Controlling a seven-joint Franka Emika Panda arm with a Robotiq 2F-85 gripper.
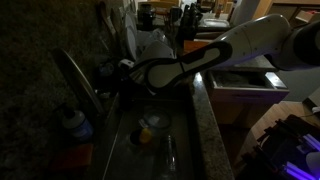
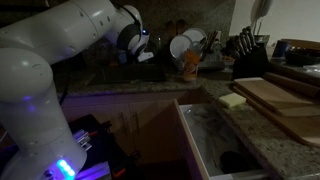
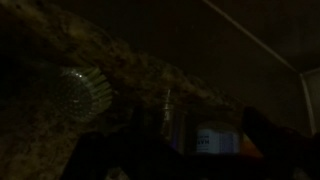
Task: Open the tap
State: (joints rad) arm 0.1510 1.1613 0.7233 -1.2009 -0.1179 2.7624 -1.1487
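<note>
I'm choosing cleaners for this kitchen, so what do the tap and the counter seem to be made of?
The tap looks like brushed metal, probably steel: dull grey with a soft sheen along the curved spout. The counter looks like polished stone, maybe granite: mottled speckles and a faint gloss, though the dim light leaves it open.

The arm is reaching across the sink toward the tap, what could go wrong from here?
The wrist view is almost black, so the end effector may miss the tap. The bottle beside the tap's base could get knocked over. The plates sit close behind the arm, and a swing might bump them.
</note>
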